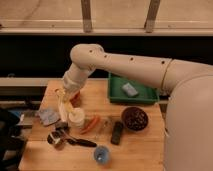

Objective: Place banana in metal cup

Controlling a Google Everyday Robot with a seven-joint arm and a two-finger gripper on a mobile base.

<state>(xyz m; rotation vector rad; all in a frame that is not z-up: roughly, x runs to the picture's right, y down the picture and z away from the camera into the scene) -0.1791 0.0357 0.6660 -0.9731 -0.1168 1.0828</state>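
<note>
My gripper hangs at the end of the white arm over the left part of the wooden table, just left of the white cup. It is shut on the banana, a pale-yellow curved piece that hangs down from it. The metal cup, small and silver with a dark inside, stands near the table's front left, below and a little left of the banana and apart from it.
A red bowl sits partly hidden behind the gripper. An orange carrot, a black remote-like object, a dark bowl, a blue cup, a black utensil, a grey-blue cloth and a green tray are around.
</note>
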